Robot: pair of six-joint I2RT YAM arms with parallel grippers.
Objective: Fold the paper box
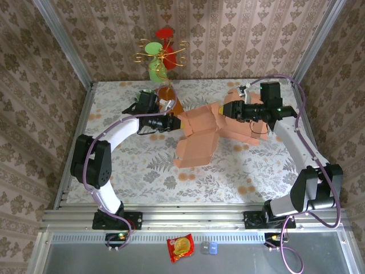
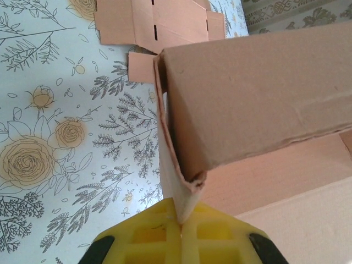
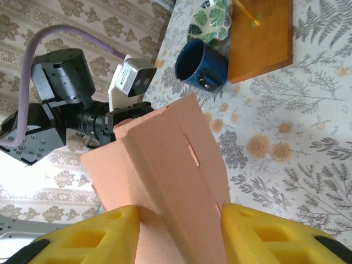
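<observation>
**Both grippers on a partly folded paper box, mid-tabletop**

From the left of the floral tabletop (image 1: pixel 125 171), the left gripper (image 1: pixel 173 122) reaches in to the left edge of the paper box (image 1: pixel 197 142). The left wrist view shows its yellow fingers (image 2: pixel 148 239) clenched on a thin cardboard flap, with a folded wall of the box rising just beyond it. The box is salmon-coloured cardboard. Its lower panels lie flat near the tabletop's centre, and its upper part is raised between the two grippers. On the right, the right gripper (image 1: pixel 226 109) meets the box's upper right portion. In the right wrist view its yellow fingers (image 3: pixel 93 239) straddle a creased ridge of cardboard that spans the gap between them, but it is not yet grasping the box. Beyond the box in that view stand a blue mug (image 3: pixel 202 65) and a wooden board (image 3: pixel 261 33), just beside each other.
</observation>
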